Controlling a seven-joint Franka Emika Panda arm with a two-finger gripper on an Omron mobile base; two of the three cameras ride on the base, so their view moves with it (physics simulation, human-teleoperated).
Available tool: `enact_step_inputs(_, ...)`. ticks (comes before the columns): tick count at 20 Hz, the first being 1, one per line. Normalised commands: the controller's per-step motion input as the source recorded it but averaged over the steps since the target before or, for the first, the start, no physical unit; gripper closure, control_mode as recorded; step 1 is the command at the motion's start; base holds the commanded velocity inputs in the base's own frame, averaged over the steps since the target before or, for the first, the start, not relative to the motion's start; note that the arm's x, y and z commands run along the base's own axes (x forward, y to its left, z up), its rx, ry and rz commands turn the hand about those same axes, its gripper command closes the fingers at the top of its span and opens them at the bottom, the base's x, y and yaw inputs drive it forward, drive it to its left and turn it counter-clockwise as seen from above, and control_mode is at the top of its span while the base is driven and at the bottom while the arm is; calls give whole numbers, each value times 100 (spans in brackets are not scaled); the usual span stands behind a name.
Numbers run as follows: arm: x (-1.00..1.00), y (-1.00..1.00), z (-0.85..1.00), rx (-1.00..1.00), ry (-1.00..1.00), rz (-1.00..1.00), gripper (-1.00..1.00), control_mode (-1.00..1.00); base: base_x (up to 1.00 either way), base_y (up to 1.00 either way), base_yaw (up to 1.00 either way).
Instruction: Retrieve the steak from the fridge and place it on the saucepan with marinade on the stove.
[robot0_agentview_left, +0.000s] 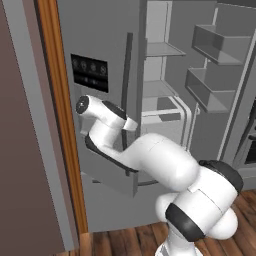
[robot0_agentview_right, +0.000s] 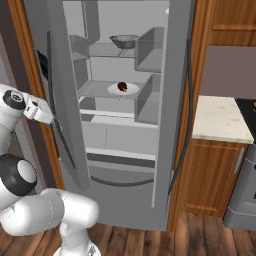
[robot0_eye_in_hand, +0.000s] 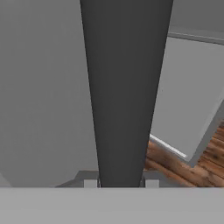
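The fridge (robot0_agentview_right: 170, 75) stands with both doors swung open. Inside, the steak (robot0_agentview_right: 122, 87) is a small dark red lump lying on a white plate (robot0_agentview_right: 131, 91) on the middle shelf. My gripper (robot0_agentview_left: 131, 124) is at the left door's long dark handle (robot0_agentview_left: 128, 75), just below the black dispenser panel (robot0_agentview_left: 90, 73). In the hand view the handle (robot0_eye_in_hand: 124, 87) runs up between the two fingertips (robot0_eye_in_hand: 151, 182), and my gripper (robot0_eye_in_hand: 121, 181) is shut on it. From the left, my gripper (robot0_agentview_right: 44, 113) meets the door's outer face. The stove (robot0_agentview_right: 248, 107) shows as a black edge at far right. The saucepan is out of view.
A grey mesh colander bowl (robot0_agentview_right: 125, 41) sits on the upper shelf. The open right door carries bins (robot0_agentview_left: 212, 90). A pale counter (robot0_agentview_right: 220, 120) over a wooden cabinet (robot0_agentview_right: 210, 175) lies between fridge and stove. A wooden wall panel (robot0_agentview_left: 60, 125) flanks the left door.
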Motion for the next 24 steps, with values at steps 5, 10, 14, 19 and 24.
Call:
enact_step_inputs(5,-29,70,-7,0,1,-31,-100,-100,0,0,0)
enact_step_inputs(10,-33,-9,-36,0,4,-20,-100,-100,0,0,0)
enact_step_inputs(14,-44,-31,-48,-5,0,-15,-100,-100,0,0,0)
enact_step_inputs(19,-85,-11,20,-1,-2,-5,-100,-100,0,0,0)
enact_step_inputs(24,-88,-3,39,0,0,3,-100,-100,0,0,0)
